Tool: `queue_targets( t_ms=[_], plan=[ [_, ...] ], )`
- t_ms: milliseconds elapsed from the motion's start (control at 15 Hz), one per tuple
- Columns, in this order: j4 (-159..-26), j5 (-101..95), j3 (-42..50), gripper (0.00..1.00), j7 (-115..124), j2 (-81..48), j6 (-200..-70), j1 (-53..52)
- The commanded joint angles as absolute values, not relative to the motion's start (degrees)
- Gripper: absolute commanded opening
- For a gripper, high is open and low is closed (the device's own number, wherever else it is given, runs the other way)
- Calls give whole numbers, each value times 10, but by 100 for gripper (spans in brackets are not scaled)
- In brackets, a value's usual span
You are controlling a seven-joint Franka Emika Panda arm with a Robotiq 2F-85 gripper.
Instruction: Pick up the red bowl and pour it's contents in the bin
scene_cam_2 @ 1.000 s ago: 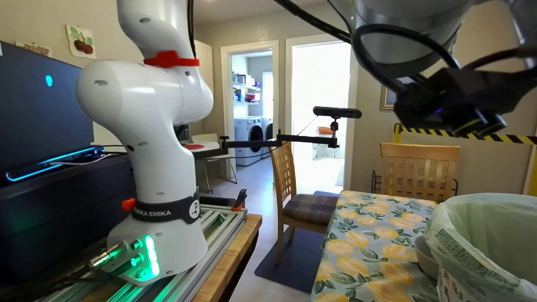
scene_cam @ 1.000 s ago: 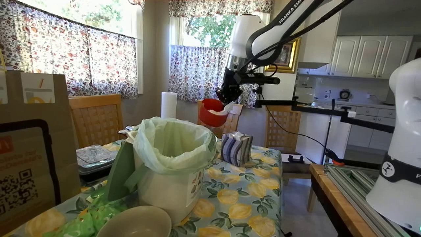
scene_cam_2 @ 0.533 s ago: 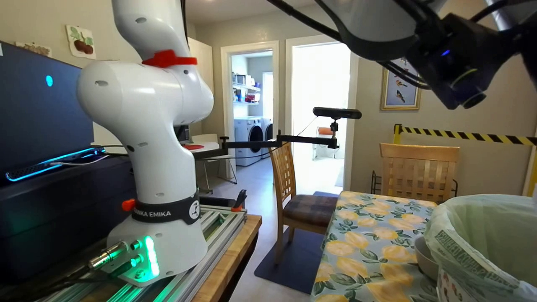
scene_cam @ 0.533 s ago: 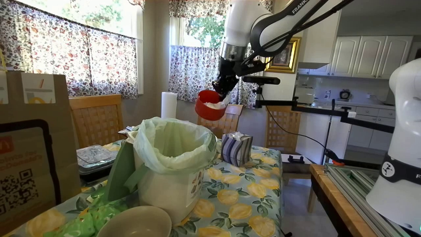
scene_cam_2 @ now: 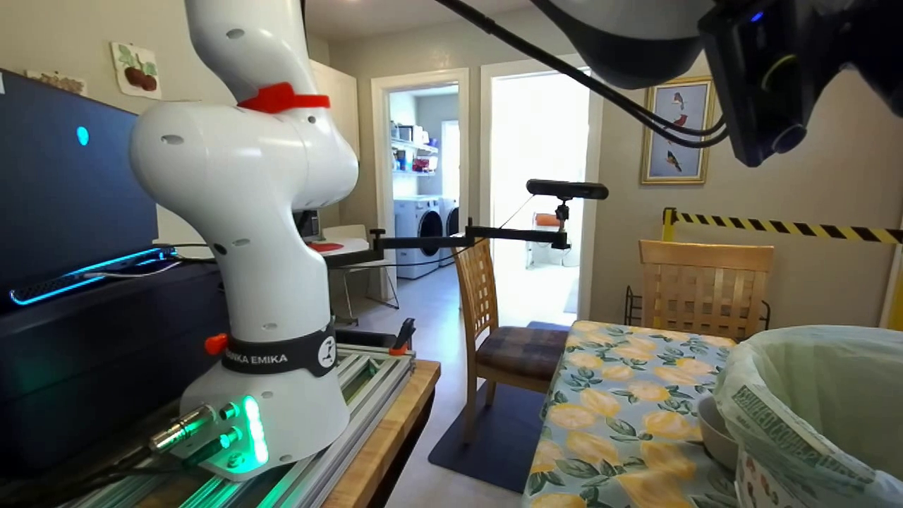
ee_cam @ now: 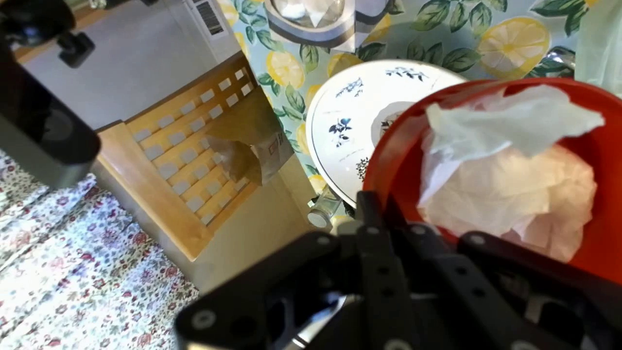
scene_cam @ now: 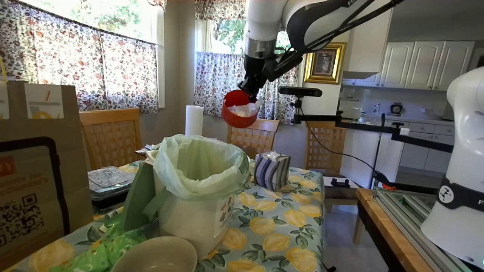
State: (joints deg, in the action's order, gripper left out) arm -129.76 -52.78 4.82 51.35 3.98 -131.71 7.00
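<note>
My gripper is shut on the near rim of the red bowl in the wrist view. Crumpled white and beige tissue sits inside the bowl. In an exterior view the red bowl hangs from the gripper, its opening tipped somewhat toward that camera. The bin, lined with a pale green bag, stands on the table, lower than the bowl and left of it. Part of the bin also shows in an exterior view, where the bowl and fingertips are out of frame.
A striped tissue box, a paper towel roll and a beige bowl stand around the bin. A patterned white plate lies below the red bowl. A camera on a black bracket reaches in near the arm. Chairs line the table.
The red bowl, held in the gripper, has risen and shifted slightly left in an exterior view. More of its contents shows now. The bin has not moved.
</note>
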Motion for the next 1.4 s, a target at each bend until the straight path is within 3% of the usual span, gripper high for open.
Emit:
queue_targets(
  t_ms=[0, 1333],
  plan=[
    [-1265, -580, 28, 1, 549, 16, -1267, 54],
    [-1204, -737, -20, 1, 638, -66, -1155, -26]
  ],
)
